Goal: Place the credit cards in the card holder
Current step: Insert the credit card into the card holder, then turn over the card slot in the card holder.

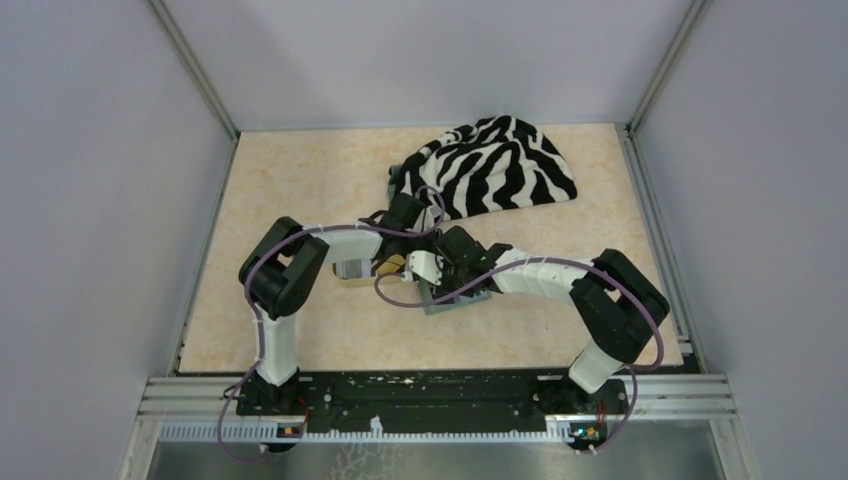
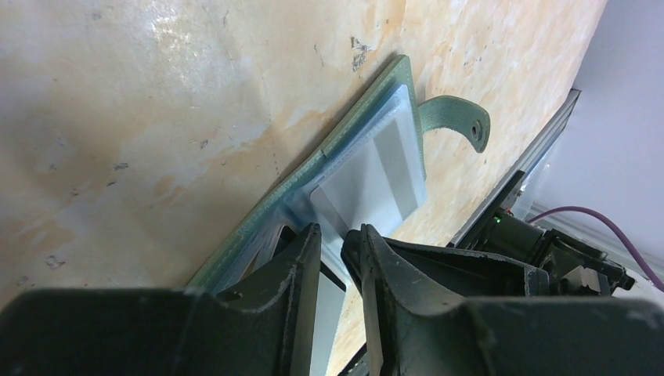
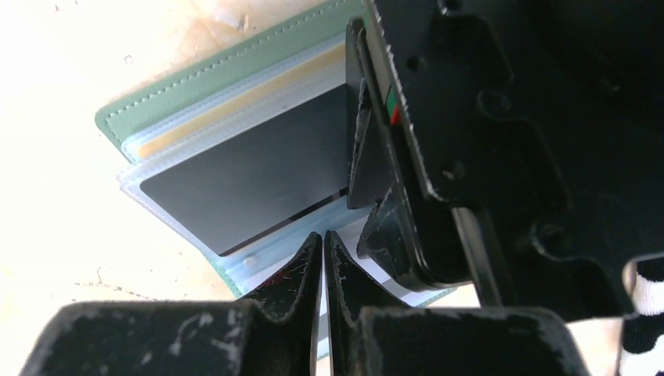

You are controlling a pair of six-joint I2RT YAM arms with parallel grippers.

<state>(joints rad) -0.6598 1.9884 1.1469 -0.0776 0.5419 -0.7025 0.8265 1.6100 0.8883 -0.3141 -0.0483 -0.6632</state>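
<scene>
Where the left arm (image 1: pixel 285 270) and right arm (image 1: pixel 620 300) met at mid-table, the holder (image 1: pixel 452 303) lay flat on the table (image 1: pixel 300 330). It was mostly hidden under their wrists, with only a grey-green corner showing. A striped cloth (image 1: pixel 500 165) lay bunched at the far side, apart from the holder.

From the left wrist, the holder lay open, its green cover against the tabletop and its strap (image 2: pixel 458 117) sticking out to one side. Clear sleeves (image 2: pixel 368 168) were stacked inside. The left gripper (image 2: pixel 337 231) sat over the sleeves, fingers parted by a narrow gap. I could make out nothing pinched between them.

From the right wrist, a dark card (image 3: pixel 243 188) sat in the top sleeve and a yellow card (image 3: pixel 235 110) in one beneath, both inside the holder. The right gripper (image 3: pixel 322 237) had its fingers pressed together, tips at the sleeve's near edge. Whether they pinched the plastic could not be told. The left gripper's fingers touched the dark card's sleeve at its right end. A bit of the cloth showed in the lower right corner.
</scene>
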